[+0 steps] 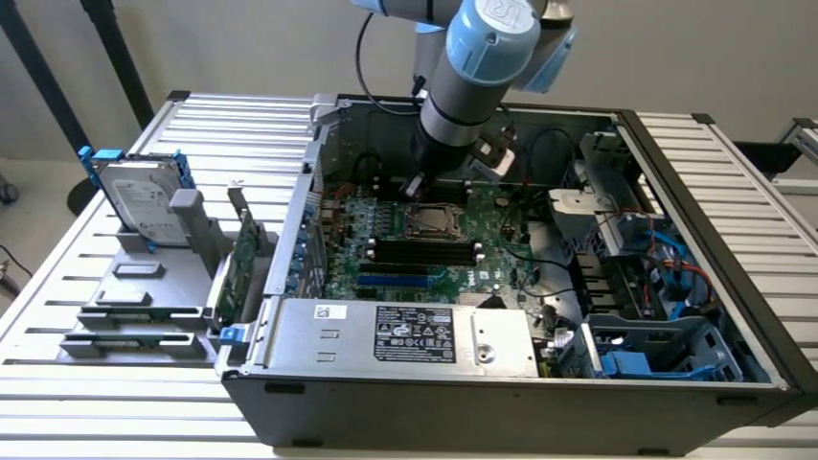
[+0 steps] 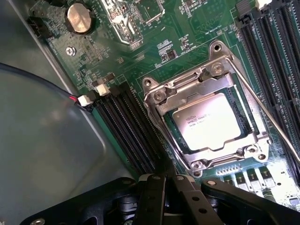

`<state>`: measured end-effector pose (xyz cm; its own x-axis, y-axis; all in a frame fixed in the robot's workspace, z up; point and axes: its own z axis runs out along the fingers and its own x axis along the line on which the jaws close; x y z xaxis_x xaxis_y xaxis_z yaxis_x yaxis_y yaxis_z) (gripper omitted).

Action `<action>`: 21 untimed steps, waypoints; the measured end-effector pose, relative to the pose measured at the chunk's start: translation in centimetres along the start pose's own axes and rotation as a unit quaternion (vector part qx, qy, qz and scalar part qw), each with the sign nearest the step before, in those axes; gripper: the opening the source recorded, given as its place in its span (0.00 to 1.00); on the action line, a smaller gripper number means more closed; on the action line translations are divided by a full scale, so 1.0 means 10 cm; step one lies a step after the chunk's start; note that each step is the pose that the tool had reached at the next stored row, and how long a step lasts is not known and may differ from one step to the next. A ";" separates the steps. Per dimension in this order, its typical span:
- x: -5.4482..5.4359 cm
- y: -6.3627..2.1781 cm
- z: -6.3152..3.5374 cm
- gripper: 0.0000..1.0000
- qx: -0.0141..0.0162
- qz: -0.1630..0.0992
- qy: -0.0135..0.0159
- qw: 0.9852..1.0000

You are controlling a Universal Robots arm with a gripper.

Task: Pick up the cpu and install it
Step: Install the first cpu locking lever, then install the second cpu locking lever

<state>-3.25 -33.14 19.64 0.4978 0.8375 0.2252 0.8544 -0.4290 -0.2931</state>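
The cpu (image 2: 208, 121), a small square chip with a dull silver top, lies flat in the metal socket frame (image 2: 159, 96) on the green motherboard (image 2: 187, 37). In the exterior view the cpu (image 1: 428, 223) sits at the middle of the board inside the open computer case. My gripper (image 1: 420, 184) hangs just above the board beside the socket, towards the back of the case. Seen from the wrist, the black gripper (image 2: 165, 180) is shut with nothing between its fingers, a short way off one corner of the socket. A thin socket lever (image 2: 267, 117) runs along the frame's side.
Black memory slots (image 2: 126, 124) flank the socket. A grey power supply with a black label (image 1: 416, 333) fills the case's front. A hard drive with blue rails (image 1: 138, 196) and an expansion card (image 1: 237, 264) stand in holders on the exterior view's left. Blue cables (image 1: 665, 268) lie on the right.
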 end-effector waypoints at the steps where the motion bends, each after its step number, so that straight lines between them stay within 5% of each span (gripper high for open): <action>1: 0.00 -0.001 0.001 0.11 0.000 -0.001 0.000 1.000; 15: 0.00 -0.004 -0.009 0.11 0.000 -0.001 0.000 1.000; 21: -0.09 0.022 -0.170 0.11 0.000 0.000 0.000 1.000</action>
<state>-3.28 -34.60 20.95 0.4970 0.8382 0.2246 0.8548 -0.4283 -0.2931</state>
